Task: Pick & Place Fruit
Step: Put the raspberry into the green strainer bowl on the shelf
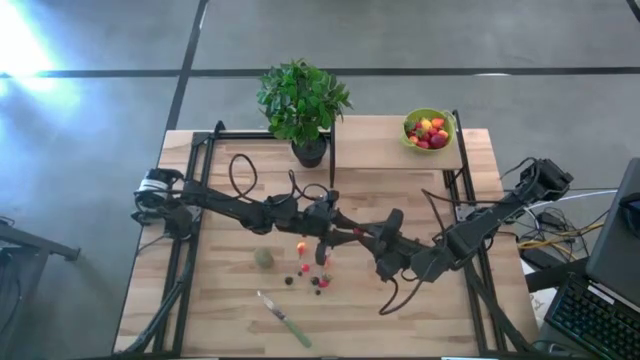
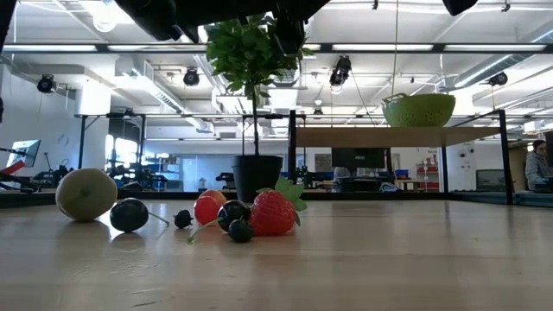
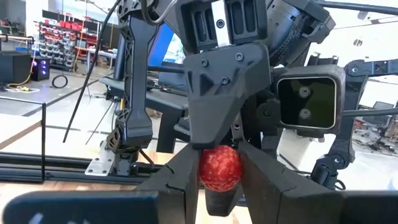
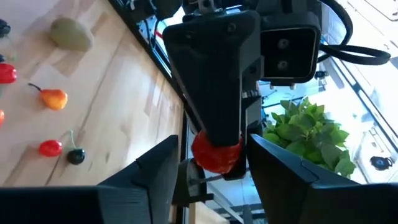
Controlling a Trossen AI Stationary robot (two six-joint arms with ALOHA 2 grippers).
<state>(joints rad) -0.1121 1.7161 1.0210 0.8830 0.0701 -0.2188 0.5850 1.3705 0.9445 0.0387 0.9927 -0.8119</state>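
**Berry handover above the table, near the plant**

Right wrist view: the right claw [image 4: 212,167] stands part open, one finger on each side of a red berry [image 4: 215,153] and, as far as I can see, not touching it. The berry sits at the tip of the left claw [image 4: 217,140], which faces it head-on. The leaves of the potted plant [image 4: 308,134] show just beyond the two claws.

Left wrist view: the left claw's fingers are closed on the berry, one on each side. It is held near its middle and looks secure.

High view: the two claws meet above the table [image 1: 420,300], in front of the plant and a little to its right. The loose fruit [image 1: 300,270] lies below them, farther from the plant. A green bowl [image 1: 446,120] already holding fruit stands well to the plant's right.

Low view: a pale green ball [image 2: 86,193], dark berries and a strawberry [image 2: 272,213] rest on the table in front of the plant. Neither claw shows here.

The step in hand appears to be passing the berry to the right arm. To do it well:
- The right claw should close squarely on the berry's exposed sides, clear of the left fingers.
- The left claw should let go only once that grip is firm.
- The arms should then part straight back, so the small, round berry does not twist and drop.
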